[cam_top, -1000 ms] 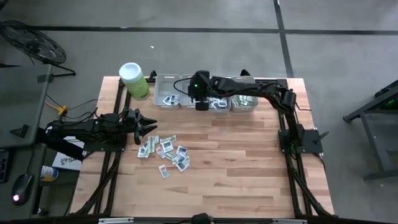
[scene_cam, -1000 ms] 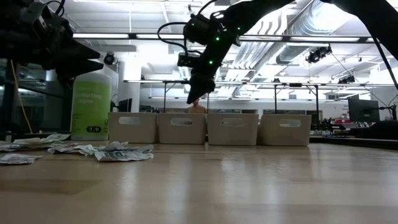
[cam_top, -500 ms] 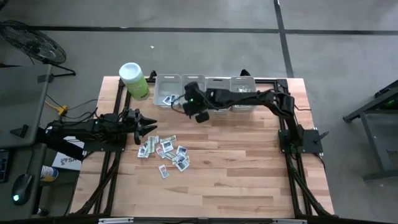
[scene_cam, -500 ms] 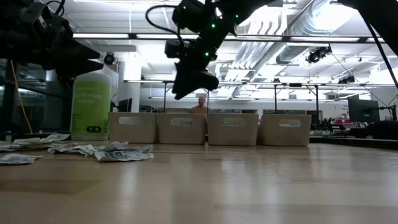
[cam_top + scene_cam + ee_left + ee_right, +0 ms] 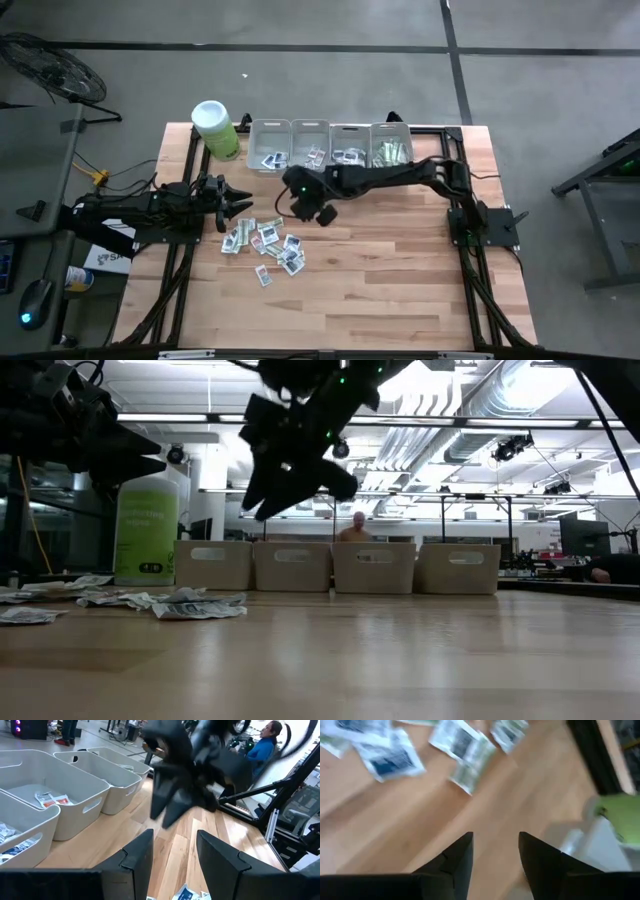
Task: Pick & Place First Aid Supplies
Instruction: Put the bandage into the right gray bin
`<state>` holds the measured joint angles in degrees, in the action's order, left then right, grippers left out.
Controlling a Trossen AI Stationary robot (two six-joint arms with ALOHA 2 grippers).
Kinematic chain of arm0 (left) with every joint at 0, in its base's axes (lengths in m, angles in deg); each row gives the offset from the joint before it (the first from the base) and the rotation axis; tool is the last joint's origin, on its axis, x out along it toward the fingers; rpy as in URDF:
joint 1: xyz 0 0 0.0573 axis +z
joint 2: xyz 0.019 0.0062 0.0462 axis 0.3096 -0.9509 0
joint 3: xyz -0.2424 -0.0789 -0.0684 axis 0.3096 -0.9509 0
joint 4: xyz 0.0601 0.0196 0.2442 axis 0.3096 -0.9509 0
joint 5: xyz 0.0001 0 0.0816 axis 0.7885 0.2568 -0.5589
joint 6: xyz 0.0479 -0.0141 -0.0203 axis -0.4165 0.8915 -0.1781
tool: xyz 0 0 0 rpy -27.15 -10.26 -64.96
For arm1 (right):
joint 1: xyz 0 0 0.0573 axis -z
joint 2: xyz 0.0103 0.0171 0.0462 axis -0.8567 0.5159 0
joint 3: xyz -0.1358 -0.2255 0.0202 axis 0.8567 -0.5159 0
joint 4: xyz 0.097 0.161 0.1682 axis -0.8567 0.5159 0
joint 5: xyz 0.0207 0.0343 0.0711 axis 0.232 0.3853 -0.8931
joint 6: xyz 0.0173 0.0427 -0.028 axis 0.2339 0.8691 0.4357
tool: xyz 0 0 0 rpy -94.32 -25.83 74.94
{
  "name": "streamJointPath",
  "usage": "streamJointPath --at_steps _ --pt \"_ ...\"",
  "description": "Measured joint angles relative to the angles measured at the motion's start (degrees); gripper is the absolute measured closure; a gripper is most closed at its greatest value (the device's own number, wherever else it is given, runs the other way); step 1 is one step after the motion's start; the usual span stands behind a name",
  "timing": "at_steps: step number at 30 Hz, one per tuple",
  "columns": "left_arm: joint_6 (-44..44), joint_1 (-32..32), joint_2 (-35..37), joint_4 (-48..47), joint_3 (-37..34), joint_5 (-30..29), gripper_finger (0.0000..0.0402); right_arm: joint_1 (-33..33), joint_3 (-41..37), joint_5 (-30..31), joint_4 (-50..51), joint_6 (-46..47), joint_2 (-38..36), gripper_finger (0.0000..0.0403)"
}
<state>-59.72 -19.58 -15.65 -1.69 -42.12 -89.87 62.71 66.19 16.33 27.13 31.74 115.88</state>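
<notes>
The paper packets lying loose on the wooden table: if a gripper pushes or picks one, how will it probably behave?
The paper packets look thin and flat, so each is probably very light and would slide on the smooth table when pushed. In the low view some edges curl up, which suggests they are floppy. They overlap in the pile, so a neighbour may well move too.

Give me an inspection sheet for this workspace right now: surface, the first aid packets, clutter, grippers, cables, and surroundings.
Surface: wooden table, bare on its right half.
Job's things: loose packets heaped left of centre; more packets lie in the four grey bins along the far edge.
Clutter: lime-green canister with white lid at the far left corner.
Grippers: right gripper above the table between bins and heap, fingers open, holding nothing; left gripper waits by the heap's left edge, fingers open.
Cables: yellow and dark cables off the table's left side.
Surroundings: a person in blue beyond the table; concrete floor.
</notes>
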Motion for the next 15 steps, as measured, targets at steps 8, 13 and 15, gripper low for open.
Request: streamJointPath --at_steps 8,13,15 --pt "-0.01 0.01 0.02 -0.01 0.01 0.1 0.0252 -2.51 -0.09 0.12 -0.98 -7.24 5.22 0.0252" --pt "-0.02 0.0 0.02 0.0 0.02 0.08 0.0252 -3.23 -0.09 1.56 -5.71 -11.87 7.93 0.0255" --pt "-0.02 0.0 0.02 0.0 0.01 0.06 0.0252 -3.25 -0.11 1.49 -7.42 -13.8 8.59 0.0256"
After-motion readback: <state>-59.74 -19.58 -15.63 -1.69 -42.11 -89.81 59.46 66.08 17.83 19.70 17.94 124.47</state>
